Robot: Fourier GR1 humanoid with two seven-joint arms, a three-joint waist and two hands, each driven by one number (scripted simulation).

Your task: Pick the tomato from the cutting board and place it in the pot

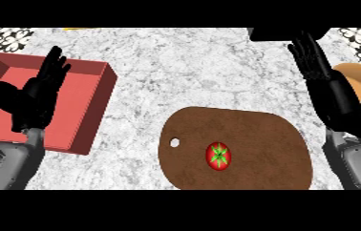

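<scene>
The grey marbled stone counter (183, 68) carries a brown oval wooden cutting board (261, 130), near and right of centre. Two black hands rest with fingers spread: left hand (38, 94) at the left edge, right hand (313, 65) far right. The small round red tomato (217, 155) sits on the board, nearer than and left of the right hand, which I judge the closer.

Tomato (217, 155) on cutting board (261, 130)

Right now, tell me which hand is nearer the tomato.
Right. The right hand is open beyond the tomato, to its right; the left hand, also open, is farther off to its left, over the red box.
</scene>
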